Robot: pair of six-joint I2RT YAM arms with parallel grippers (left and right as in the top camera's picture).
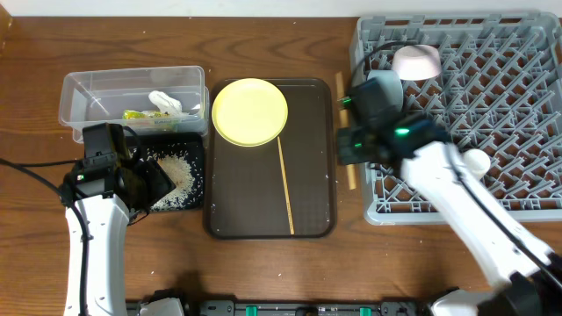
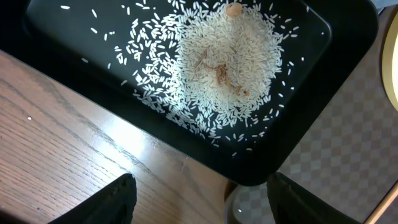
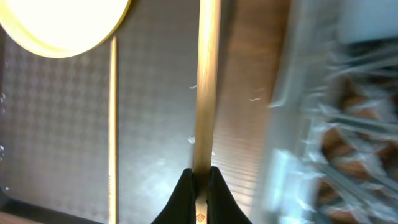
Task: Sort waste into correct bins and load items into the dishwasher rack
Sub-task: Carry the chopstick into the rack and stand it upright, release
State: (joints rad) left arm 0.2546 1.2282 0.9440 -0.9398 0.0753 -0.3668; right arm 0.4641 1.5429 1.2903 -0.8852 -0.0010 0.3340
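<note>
My right gripper (image 3: 200,177) is shut on a wooden chopstick (image 3: 207,81) and holds it above the gap between the brown tray and the grey dishwasher rack (image 1: 509,114); overhead the chopstick (image 1: 349,180) shows beside the rack's left edge. A second chopstick (image 1: 285,186) lies on the brown tray, also in the right wrist view (image 3: 112,118). The yellow plate (image 1: 250,111) sits at the tray's far end. My left gripper (image 2: 199,199) is open over the table by the black bin (image 2: 348,87) holding loose rice (image 2: 224,68). The clear tub (image 1: 132,95) holds the white tissue (image 1: 165,103) and the snack wrapper (image 1: 136,114).
The brown serving tray (image 1: 312,132) lies mid-table. A white bowl (image 1: 415,62) sits upturned in the rack's far left part. A pale round object (image 1: 475,161) shows in the rack behind my right arm. Bare wooden table lies in front of the bins.
</note>
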